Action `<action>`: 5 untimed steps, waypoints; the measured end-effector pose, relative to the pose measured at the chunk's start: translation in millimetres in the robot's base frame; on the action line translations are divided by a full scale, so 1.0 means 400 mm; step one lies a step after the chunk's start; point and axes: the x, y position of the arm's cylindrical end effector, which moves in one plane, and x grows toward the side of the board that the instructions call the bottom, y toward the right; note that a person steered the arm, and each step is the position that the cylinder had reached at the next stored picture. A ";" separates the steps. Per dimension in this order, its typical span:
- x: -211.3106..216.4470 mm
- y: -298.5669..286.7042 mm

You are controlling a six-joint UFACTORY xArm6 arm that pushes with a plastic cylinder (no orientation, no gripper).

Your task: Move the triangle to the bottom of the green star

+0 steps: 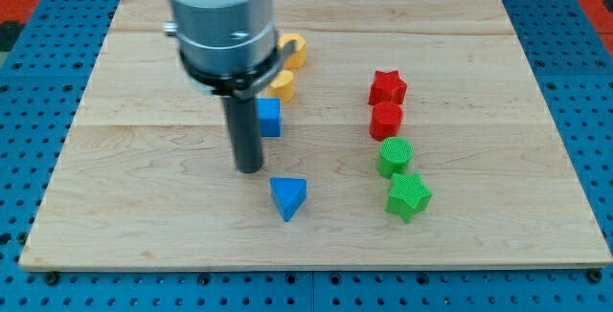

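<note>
Eight blocks sit on our wooden surface (144,207), and our arm carries no jaws at all, only a dark rod, so nothing is grasped or released. My tip (249,168) rests on the wood at about ten o'clock from the blue triangle (288,197), near it but apart, with a strip of bare wood showing between them. A blue cube (269,118) lies just beside the rod at its three o'clock side, higher up the view. The blue triangle sits well to the nine o'clock side of the green star (408,196), roughly level with it, and nothing lies between the two. Directly at twelve o'clock from the green star, touching or nearly so, is a green cylinder (394,156); above that come a red cylinder (386,120) and a red star (388,88), forming one column. Two yellow blocks (284,84) (295,52) peek out from behind our arm's grey housing (218,15), their shapes mostly hidden.
</note>
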 end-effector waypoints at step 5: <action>0.077 0.212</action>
